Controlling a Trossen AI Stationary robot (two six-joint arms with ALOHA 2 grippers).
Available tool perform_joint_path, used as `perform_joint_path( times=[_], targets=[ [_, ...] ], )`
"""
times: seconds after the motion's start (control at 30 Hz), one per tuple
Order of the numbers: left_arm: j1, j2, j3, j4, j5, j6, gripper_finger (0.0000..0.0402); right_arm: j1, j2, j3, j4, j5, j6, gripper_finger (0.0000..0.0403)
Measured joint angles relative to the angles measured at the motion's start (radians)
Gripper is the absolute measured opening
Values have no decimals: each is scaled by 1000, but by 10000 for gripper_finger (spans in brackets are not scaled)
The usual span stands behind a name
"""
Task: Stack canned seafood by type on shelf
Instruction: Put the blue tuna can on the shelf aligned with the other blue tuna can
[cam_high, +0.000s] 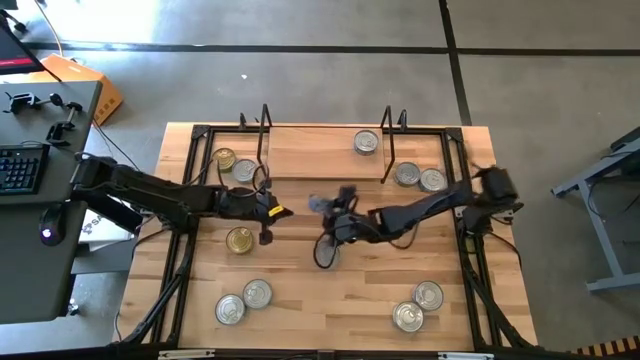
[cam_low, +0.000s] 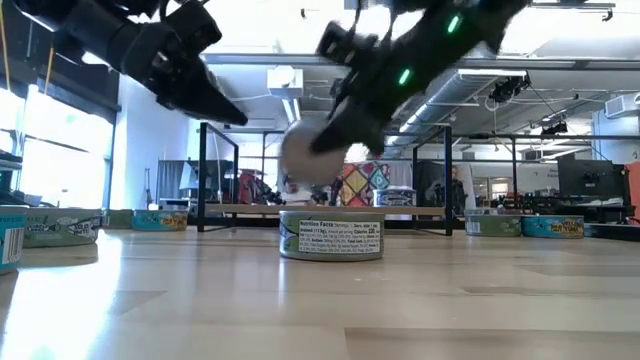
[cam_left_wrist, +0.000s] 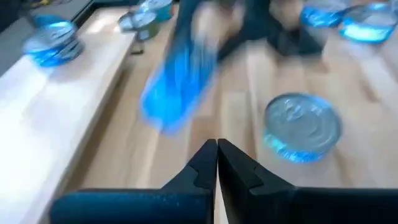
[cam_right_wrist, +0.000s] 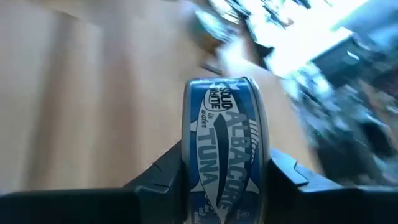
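Now I've got a tuna tin (cam_right_wrist: 225, 155) pinched in the right gripper (cam_right_wrist: 225, 177), fingers pressing on its two flat faces, the blue label band facing the wrist camera. From above, that tin (cam_high: 318, 204) hangs over the middle of the table, just at 6 o'clock from the shelf (cam_high: 320, 150). I judge it rigid and fairly dense for its size, so it won't crush, but those smooth metal faces could slip if I swing fast. Holding it across lid and base looks sound to me; the rim should help stop it sliding out.

Moving outward: the left gripper (cam_high: 266, 212), at 9 o'clock of the carried tin, has its fingers pressed together on nothing, hovering near a gold-lidded tin (cam_high: 239, 239). One silver tin (cam_high: 366, 143) already sits on the shelf, at about 1 o'clock. More tins lie at the table's corners, a pair (cam_high: 243, 301) at 7 o'clock, another pair (cam_high: 418, 306) at 5 o'clock.
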Motion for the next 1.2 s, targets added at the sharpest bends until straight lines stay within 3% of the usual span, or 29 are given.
perform_joint_path(
  times=[0.17, 0.3, 0.53, 0.83, 1.07, 1.2],
  targets=[
    [1, -34, -1, -44, -60, -35, 7, -69, -127, 36, -348, 35, 123, 124],
    [1, -19, -1, -39, -60, -37, 7, -172, -130, 42, -480, 7, 149, 124],
    [1, 1, -2, -30, -61, -36, 7, -294, -29, 42, -482, 26, 83, 124],
    [1, 16, -2, -3, -61, -36, 7, -323, -2, 42, -575, 69, 51, 124],
    [1, 47, -2, 14, -61, -37, 7, -325, 0, 41, -616, 38, 77, 229],
    [0, 59, -2, 17, -61, -45, 7, -329, 0, 41, -630, 9, 88, 257]
  ],
)
